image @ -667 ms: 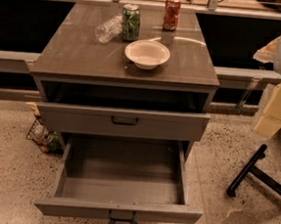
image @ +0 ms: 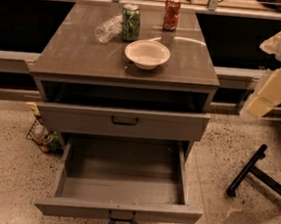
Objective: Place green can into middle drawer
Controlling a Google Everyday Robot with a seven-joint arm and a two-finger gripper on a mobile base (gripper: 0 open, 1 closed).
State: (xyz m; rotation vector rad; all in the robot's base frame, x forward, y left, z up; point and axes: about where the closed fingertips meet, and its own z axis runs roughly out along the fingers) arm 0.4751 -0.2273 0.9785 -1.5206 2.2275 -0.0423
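Note:
The green can (image: 130, 22) stands upright at the back of the grey cabinet top (image: 81, 55), between a clear bottle and a red-orange can. The middle drawer (image: 118, 211) is pulled fully open low in the cabinet; its deep grey box is empty, with a dark handle and a bluish tag on the front panel. My gripper (image: 269, 93) is the pale cream part at the right edge, hanging beside the cabinet, well right of the can and above floor level. It holds nothing that I can see.
A white bowl (image: 147, 54) sits in front of the can. The clear plastic bottle (image: 107, 28) lies to its left, the red-orange can (image: 171, 13) to its right. A shut drawer front (image: 124, 121) with a black handle is above the open drawer. A black chair leg (image: 246, 170) is on the floor to the right, and a wire basket (image: 42, 137) to the left.

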